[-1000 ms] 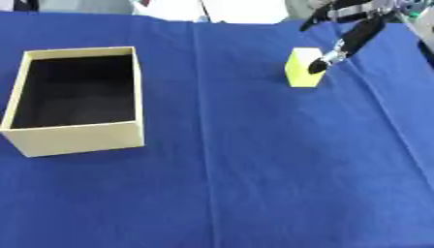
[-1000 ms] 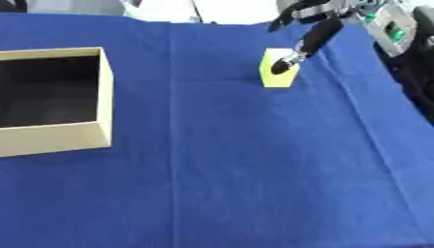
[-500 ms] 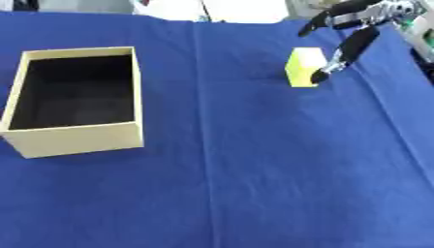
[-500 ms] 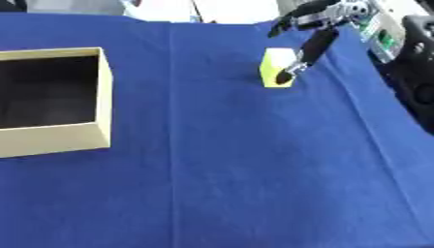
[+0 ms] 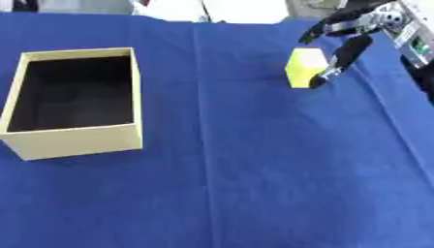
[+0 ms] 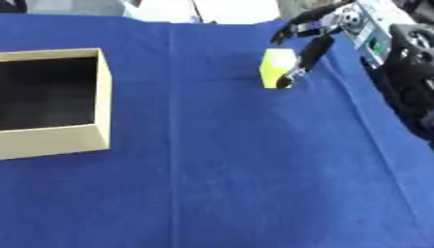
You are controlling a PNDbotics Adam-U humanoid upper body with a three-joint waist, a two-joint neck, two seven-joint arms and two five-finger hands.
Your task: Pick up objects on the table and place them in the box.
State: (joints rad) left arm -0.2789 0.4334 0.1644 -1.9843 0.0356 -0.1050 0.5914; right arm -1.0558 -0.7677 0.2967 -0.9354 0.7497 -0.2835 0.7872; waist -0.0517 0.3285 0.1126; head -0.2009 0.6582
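Seen from above: yellow block (image 5: 303, 67) at far right on blue tablecloth (image 5: 254, 169), well apart from cardboard box (image 5: 76, 144) at left. Right hand (image 5: 352, 36) reaching in from upper right corner, fingers spread wide around the block, thumb (image 5: 337, 63) down along its right side, other fingers arched above its far edge; block on the cloth, not clasped. More of black forearm (image 6: 411, 72) visible in right eye view; box whole only in left eye view, cut at left edge in the other. Inside the box: dark interior, nothing visible. Left hand out of sight.
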